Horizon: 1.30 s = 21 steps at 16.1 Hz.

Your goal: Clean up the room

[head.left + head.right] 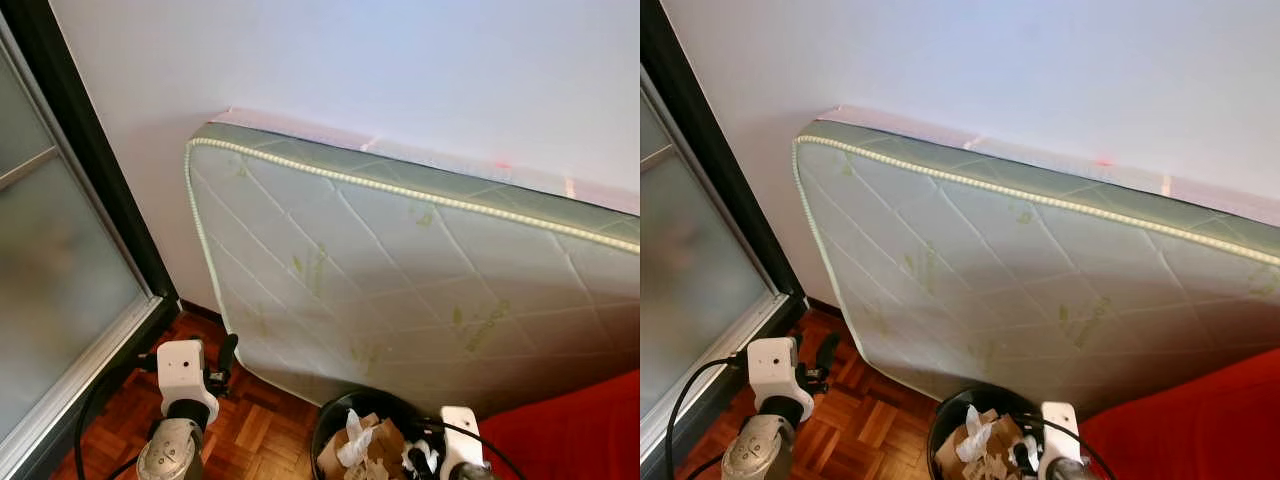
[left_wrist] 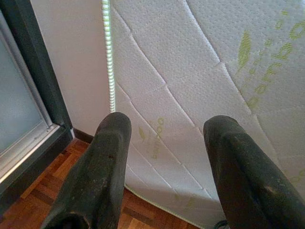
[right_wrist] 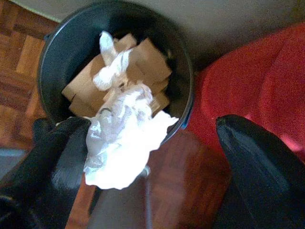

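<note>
White crumpled tissue (image 3: pixel 121 143) clings to one finger (image 3: pixel 52 162) of your right pincer (image 3: pixel 157 162), whose fingers stand spread wide just above the black bin (image 3: pixel 52 52). Inside the bin you see cardboard pieces (image 3: pixel 143 59) and more tissue. Beside it lies a red cloth (image 3: pixel 248 81) on the parquet floor (image 1: pixel 255 425). Your left pincer (image 2: pixel 167 162) is spread too, empty, facing the quilted mattress (image 1: pixel 400 280) that leans against the white wall (image 1: pixel 350 70), near the frosted sliding door (image 1: pixel 50 270).

Quilted cloth mattress (image 1: pixel 400 290); glossy wood parquet floor (image 1: pixel 260 425); crumpled white paper (image 3: pixel 121 143); black plastic bin (image 3: pixel 62 43).
</note>
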Tool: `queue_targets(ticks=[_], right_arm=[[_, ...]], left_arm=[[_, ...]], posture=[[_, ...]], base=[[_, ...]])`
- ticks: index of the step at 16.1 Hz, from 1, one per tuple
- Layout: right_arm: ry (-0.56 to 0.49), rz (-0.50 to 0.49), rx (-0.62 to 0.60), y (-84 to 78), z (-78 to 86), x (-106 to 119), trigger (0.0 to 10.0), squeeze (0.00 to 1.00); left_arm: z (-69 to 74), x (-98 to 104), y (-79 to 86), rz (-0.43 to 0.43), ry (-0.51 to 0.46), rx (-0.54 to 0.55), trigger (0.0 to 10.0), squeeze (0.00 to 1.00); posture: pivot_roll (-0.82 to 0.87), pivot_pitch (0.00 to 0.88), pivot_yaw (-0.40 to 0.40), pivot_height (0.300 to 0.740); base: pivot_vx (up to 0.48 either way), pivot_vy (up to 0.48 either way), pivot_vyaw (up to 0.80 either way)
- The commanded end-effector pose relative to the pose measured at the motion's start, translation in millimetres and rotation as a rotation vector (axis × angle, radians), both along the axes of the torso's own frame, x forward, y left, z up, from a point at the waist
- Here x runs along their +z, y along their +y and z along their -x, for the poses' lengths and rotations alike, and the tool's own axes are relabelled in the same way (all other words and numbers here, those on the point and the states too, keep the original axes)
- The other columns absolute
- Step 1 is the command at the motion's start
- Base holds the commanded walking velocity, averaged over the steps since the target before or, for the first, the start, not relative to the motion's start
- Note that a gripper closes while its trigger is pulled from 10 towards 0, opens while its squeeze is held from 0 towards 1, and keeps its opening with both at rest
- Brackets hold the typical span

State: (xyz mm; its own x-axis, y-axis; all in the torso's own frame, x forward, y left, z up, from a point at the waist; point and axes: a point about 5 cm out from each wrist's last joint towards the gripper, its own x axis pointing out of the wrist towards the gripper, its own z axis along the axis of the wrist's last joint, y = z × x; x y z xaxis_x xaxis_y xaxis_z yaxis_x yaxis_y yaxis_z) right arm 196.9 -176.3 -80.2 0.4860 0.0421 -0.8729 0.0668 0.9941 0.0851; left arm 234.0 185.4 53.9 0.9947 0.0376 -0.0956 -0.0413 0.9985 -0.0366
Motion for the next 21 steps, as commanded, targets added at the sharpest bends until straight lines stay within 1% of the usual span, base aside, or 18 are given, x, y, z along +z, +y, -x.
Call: queue_targets(ticks=[1, 2, 3, 5, 7, 8, 9, 11, 12, 13, 14, 15, 16, 17, 18, 19, 20, 21], right_arm=[[0.019, -0.049, -0.018, 0.1, 3.2, -1, 10.0, 0.00], [-0.103, 0.128, 0.221, -4.0, -10.9, 7, 10.0, 0.00], [-0.280, 0.410, 0.600, 4.7, -27.5, 19, 10.0, 0.00], [-0.408, 0.489, 0.726, 22.9, -35.5, 26, 10.0, 0.00], [-0.332, 0.405, 0.701, 29.4, -29.7, 20, 10.0, 0.00], [-0.180, 0.230, 0.618, 40.4, -13.6, 8, 10.0, 0.00], [-0.145, 0.188, 0.594, 43.6, -9.0, 5, 10.0, 0.00], [-0.338, 0.406, 0.678, 46.1, -23.5, 16, 10.0, 0.00], [-0.386, 0.467, 0.686, 44.7, -28.8, 20, 10.0, 0.00], [-0.245, 0.274, 0.573, 43.3, -23.2, 14, 10.0, 0.00], [-0.082, 0.107, 0.555, 50.0, -5.9, 3, 10.0, 0.00], [-0.091, 0.049, 0.513, 55.5, -4.7, 3, 10.0, 0.00], [-0.245, 0.189, 0.482, 50.4, -23.0, 14, 10.0, 0.00], [-0.314, 0.335, 0.535, 45.5, -32.1, 20, 10.0, 0.00], [-0.282, 0.328, 0.556, 41.2, -31.4, 19, 10.0, 0.00], [-0.085, 0.036, 0.475, 47.3, -9.7, 5, 10.0, 0.00], [-0.078, 0.006, 0.477, 48.7, -8.1, 5, 10.0, 0.00], [-0.255, 0.175, 0.482, 39.5, -26.6, 16, 10.0, 0.00]], left_arm=[[0.6, -4, 0.2, 0.014, 0.025, -0.002, 10.0, 0.00], [0.4, -3, 0.3, 0.014, 0.024, -0.003, 10.0, 0.00], [0.5, -4, 0.4, 0.013, 0.024, -0.002, 10.0, 0.00], [0.4, -4, 0.0, 0.012, 0.026, -0.004, 10.0, 0.00], [0.3, -4, -0.1, 0.013, 0.026, -0.004, 10.0, 0.00], [0.1, -4, -1.1, 0.014, 0.025, -0.005, 10.0, 0.00], [0.0, -4, -1.3, 0.015, 0.024, -0.005, 10.0, 0.00], [0.2, -4, -0.9, 0.014, 0.024, -0.002, 10.0, 0.00], [0.2, -4, -0.9, 0.014, 0.023, -0.001, 10.0, 0.00], [0.3, -4, -0.6, 0.014, 0.023, -0.001, 10.0, 0.00], [0.2, -4, -0.9, 0.015, 0.024, -0.002, 10.0, 0.00], [0.0, -4, -1.5, 0.015, 0.023, -0.003, 10.0, 0.00], [-0.5, -3, -1.1, 0.016, 0.021, -0.001, 10.0, 0.00], [-0.7, -3, -0.4, 0.016, 0.020, 0.001, 10.0, 0.00], [-0.5, -4, -0.6, 0.016, 0.021, 0.000, 10.0, 0.00], [-0.1, -5, -1.4, 0.015, 0.026, -0.007, 10.0, 0.00], [-0.1, -5, -1.5, 0.014, 0.026, -0.007, 10.0, 0.00], [-1.2, -3, -0.4, 0.015, 0.020, 0.000, 10.0, 0.00]], posture=[[0.19, 0.056, -0.053, 0.740], [0.19, 0.055, -0.053, 0.740], [0.19, 0.055, -0.053, 0.740], [0.19, 0.054, -0.053, 0.740], [0.19, 0.054, -0.053, 0.740], [0.19, 0.053, -0.056, 0.740], [0.19, 0.054, -0.056, 0.740], [0.19, 0.053, -0.057, 0.740], [0.20, 0.054, -0.058, 0.740], [0.19, 0.050, -0.057, 0.740], [0.19, 0.049, -0.058, 0.740], [0.20, 0.050, -0.061, 0.740], [0.20, 0.053, -0.059, 0.740], [0.19, 0.053, -0.058, 0.740], [0.19, 0.052, -0.054, 0.740], [0.19, 0.052, -0.056, 0.740], [0.19, 0.052, -0.057, 0.740], [0.19, 0.056, -0.057, 0.740]], base=[[0.000, 0.000, 0.00], [0.000, 0.000, 0.00], [0.000, 0.000, 0.00], [0.000, 0.000, 0.00], [0.000, 0.000, 0.00], [0.000, 0.000, 0.00], [0.000, 0.000, 0.00], [0.000, 0.000, 0.00], [0.000, 0.000, 0.00], [0.000, 0.000, 0.00], [0.000, 0.000, 0.00], [0.000, 0.000, 0.00], [0.000, 0.000, 0.00], [0.000, 0.000, 0.00], [0.000, 0.000, 0.00], [0.000, 0.000, 0.00], [0.000, 0.000, 0.00], [0.000, 0.000, 0.00]])
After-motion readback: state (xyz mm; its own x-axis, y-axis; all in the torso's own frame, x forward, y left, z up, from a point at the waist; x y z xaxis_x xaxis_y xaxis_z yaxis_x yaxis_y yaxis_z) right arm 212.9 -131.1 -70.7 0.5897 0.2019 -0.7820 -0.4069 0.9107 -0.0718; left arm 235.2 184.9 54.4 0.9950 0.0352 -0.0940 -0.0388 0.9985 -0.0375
